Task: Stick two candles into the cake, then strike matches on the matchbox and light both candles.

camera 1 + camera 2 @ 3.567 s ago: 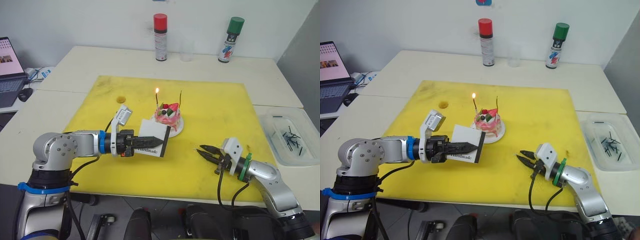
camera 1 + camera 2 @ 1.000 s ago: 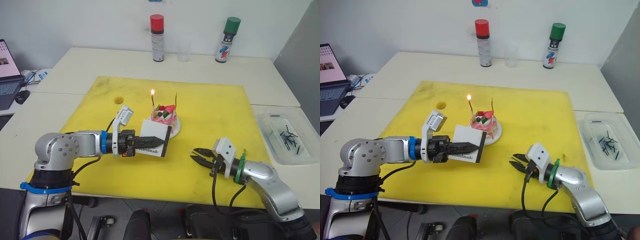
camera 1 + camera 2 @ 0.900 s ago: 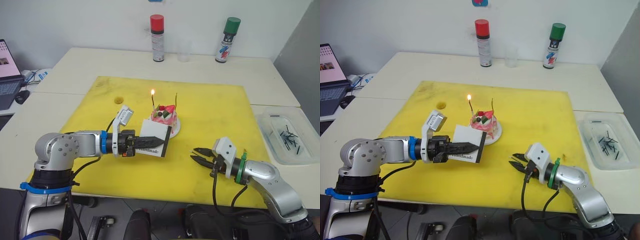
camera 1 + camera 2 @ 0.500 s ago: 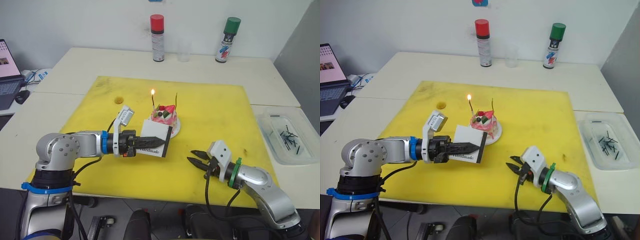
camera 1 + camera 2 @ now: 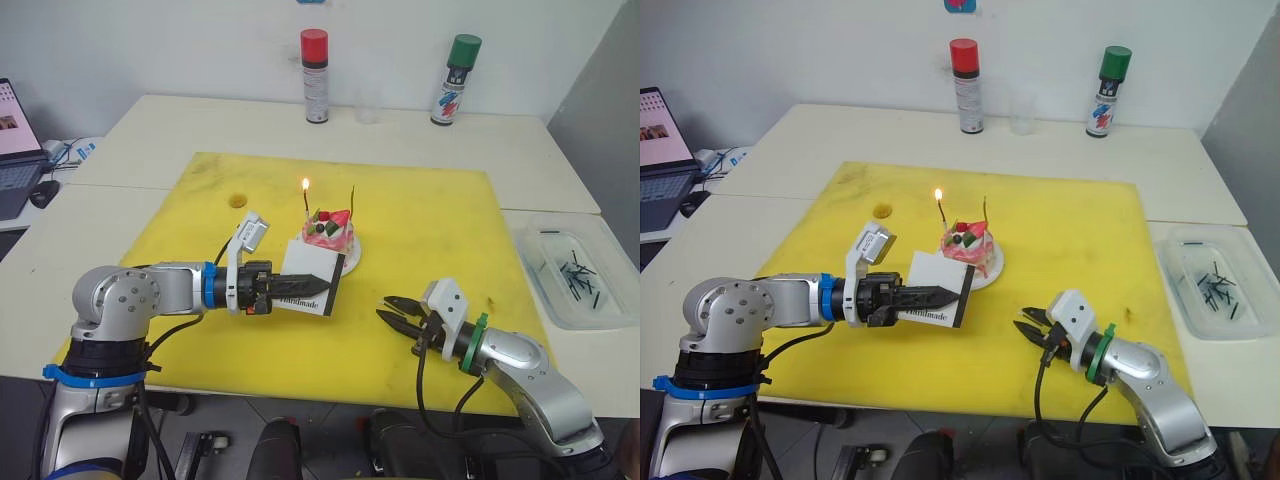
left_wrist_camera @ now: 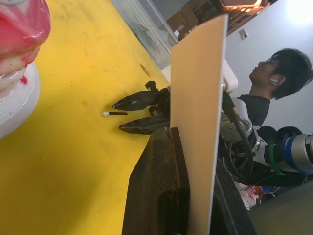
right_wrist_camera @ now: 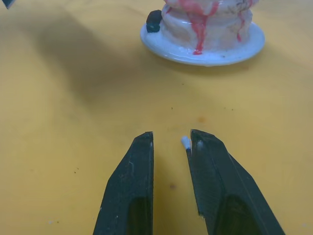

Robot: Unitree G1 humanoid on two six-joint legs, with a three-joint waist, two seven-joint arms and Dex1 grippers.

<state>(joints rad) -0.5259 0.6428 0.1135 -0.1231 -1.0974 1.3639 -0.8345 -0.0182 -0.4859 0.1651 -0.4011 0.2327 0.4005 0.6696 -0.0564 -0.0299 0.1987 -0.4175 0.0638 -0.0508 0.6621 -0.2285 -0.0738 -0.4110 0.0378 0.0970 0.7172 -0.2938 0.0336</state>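
Note:
The cake [image 5: 331,229] sits on its white plate [image 5: 352,259] in the middle of the yellow mat [image 5: 430,210]. Two candles stand in it: the left one [image 5: 307,203] burns with a small flame, the right one [image 5: 352,199] is dark. My left gripper [image 5: 322,274] is shut on the white matchbox [image 5: 305,255], held upright on edge just in front of the cake. To the right, low over the mat, my right gripper [image 5: 390,308] is open. A match [image 6: 116,113] with a white head [image 7: 185,142] lies between its fingers, close to one fingertip [image 7: 200,142].
A clear tray [image 5: 600,305] holding several dark matches lies off the mat's right edge. Red-capped [image 5: 314,75] and green-capped [image 5: 446,65] spray cans and a clear cup [image 5: 367,100] stand at the back. A laptop [image 5: 14,150] is far left. A person [image 6: 274,78] sits beyond the table.
My right gripper has shifted slightly over the mat, staying open around the match. The left arm and the matchbox have held still, and the left candle keeps burning.

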